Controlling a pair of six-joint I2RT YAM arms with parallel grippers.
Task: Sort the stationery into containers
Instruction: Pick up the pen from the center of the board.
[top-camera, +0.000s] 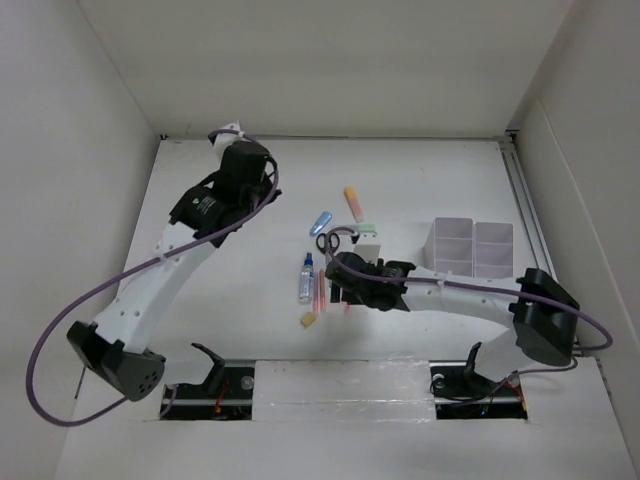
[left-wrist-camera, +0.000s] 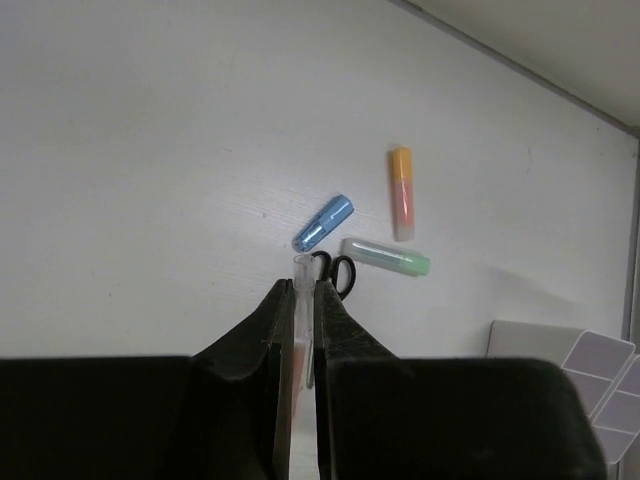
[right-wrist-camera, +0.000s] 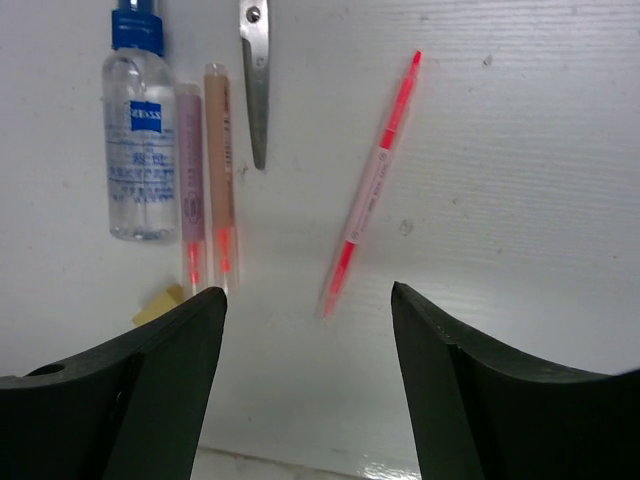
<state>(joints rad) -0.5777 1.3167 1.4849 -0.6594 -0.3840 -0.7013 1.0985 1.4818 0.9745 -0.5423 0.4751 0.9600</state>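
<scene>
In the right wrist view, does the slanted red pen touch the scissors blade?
No, the slanted red pen lies apart from the scissors blade, with a clear gap between them.

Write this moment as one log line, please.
left gripper: shut on thin pen | right gripper: open over red pen

Orange marker (left-wrist-camera: 401, 190), blue marker (left-wrist-camera: 323, 223), green marker (left-wrist-camera: 385, 256), translucent orange-tinted pen (left-wrist-camera: 303, 292)

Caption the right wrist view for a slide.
Open jaws hover over a slanted red double-tipped pen, with the blue-capped bottle, two pens, a scissor blade and a yellow eraser to its left.
</scene>
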